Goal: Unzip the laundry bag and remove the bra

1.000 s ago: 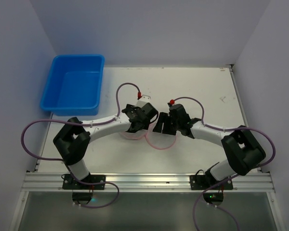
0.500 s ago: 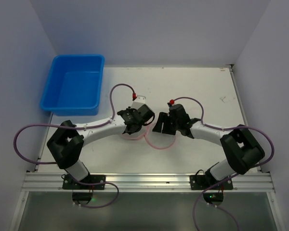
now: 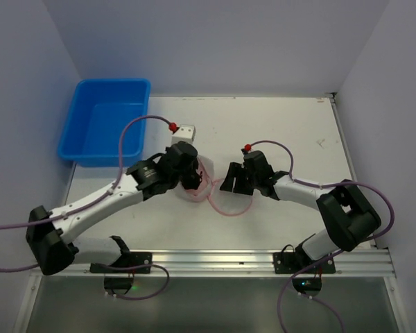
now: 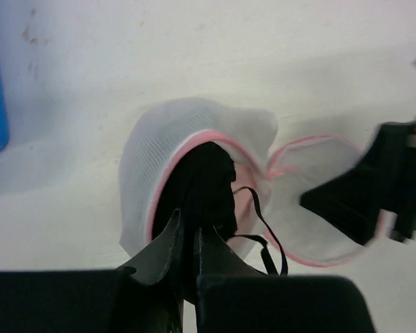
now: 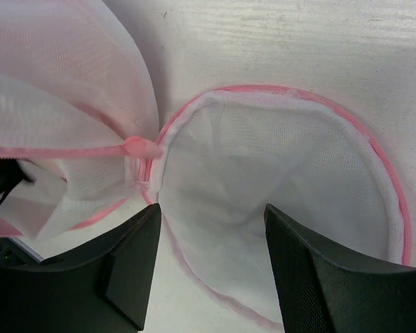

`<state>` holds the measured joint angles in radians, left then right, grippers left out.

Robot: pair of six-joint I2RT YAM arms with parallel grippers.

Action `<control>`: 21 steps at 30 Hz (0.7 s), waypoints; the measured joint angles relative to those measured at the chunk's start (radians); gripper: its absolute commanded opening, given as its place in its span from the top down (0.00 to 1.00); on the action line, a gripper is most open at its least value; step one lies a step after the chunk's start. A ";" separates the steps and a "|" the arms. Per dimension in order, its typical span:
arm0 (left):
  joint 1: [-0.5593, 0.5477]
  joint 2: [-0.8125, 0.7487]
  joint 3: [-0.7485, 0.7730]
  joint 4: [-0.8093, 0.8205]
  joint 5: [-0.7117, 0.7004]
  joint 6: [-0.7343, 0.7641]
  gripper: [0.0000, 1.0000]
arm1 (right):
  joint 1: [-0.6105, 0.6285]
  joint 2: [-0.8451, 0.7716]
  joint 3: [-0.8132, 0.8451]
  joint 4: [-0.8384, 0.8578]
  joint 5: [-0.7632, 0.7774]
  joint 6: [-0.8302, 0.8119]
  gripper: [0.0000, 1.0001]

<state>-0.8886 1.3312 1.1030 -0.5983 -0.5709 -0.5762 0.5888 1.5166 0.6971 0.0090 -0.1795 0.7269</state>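
The laundry bag (image 4: pixel 142 159) lies unzipped on the table, white mesh with pink trim, its round lid (image 4: pixel 295 166) flapped open to the right. A black bra (image 4: pixel 206 177) fills the bag's mouth, one thin strap trailing out. My left gripper (image 4: pixel 188 225) is shut on the bra at that opening; from above it sits at the bag's left side (image 3: pixel 194 182). My right gripper (image 5: pixel 211 211) is open, its fingers straddling the flat lid (image 5: pixel 277 152) beside the pink zipper pull (image 5: pixel 142 147). In the top view it rests on the lid (image 3: pixel 230 182).
A blue plastic bin (image 3: pixel 104 128) stands at the back left of the white table (image 3: pixel 291 132). Purple cables loop off both arms. Grey walls close in the left, right and back sides.
My left gripper has shut on the bra in the bag's mouth. The left arm has lifted higher above the table, wrist shifted left. The right arm has stayed put.
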 measured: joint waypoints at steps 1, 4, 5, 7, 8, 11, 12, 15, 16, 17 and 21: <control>0.011 -0.051 0.000 0.011 0.045 0.017 1.00 | 0.000 0.000 0.000 0.000 0.000 0.000 0.36; 0.090 -0.189 -0.002 0.042 0.196 0.049 1.00 | 0.000 0.002 0.000 0.000 0.000 0.000 0.36; 0.126 -0.226 -0.001 0.048 0.243 0.058 1.00 | 0.000 0.002 0.000 0.000 0.000 0.000 0.36; 0.193 -0.279 0.005 0.059 0.335 0.073 1.00 | 0.000 0.002 0.000 -0.001 0.000 0.000 0.36; 0.220 -0.293 0.018 0.060 0.378 0.079 1.00 | 0.000 0.003 0.000 -0.004 0.000 0.000 0.36; 0.276 -0.296 0.073 0.074 0.516 0.092 1.00 | 0.000 0.010 0.000 -0.006 0.000 0.000 0.36; 0.293 -0.291 0.090 0.082 0.562 0.093 1.00 | 0.000 0.011 0.000 -0.006 0.000 0.000 0.36; 0.333 -0.277 0.126 0.106 0.657 0.097 1.00 | 0.000 0.011 0.000 -0.006 0.000 0.000 0.36; 0.347 -0.271 0.139 0.106 0.661 0.102 1.00 | 0.000 0.011 0.000 -0.005 0.000 0.000 0.36; 0.359 -0.262 0.158 0.097 0.657 0.110 1.00 | 0.000 0.011 0.000 -0.005 0.000 0.000 0.36; 0.428 -0.183 0.289 0.074 0.492 0.167 1.00 | 0.000 0.011 -0.002 -0.004 0.000 -0.001 0.36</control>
<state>-0.4610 1.1477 1.3922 -0.5243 -0.0788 -0.4091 0.5888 1.5272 0.6952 0.0051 -0.1795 0.7261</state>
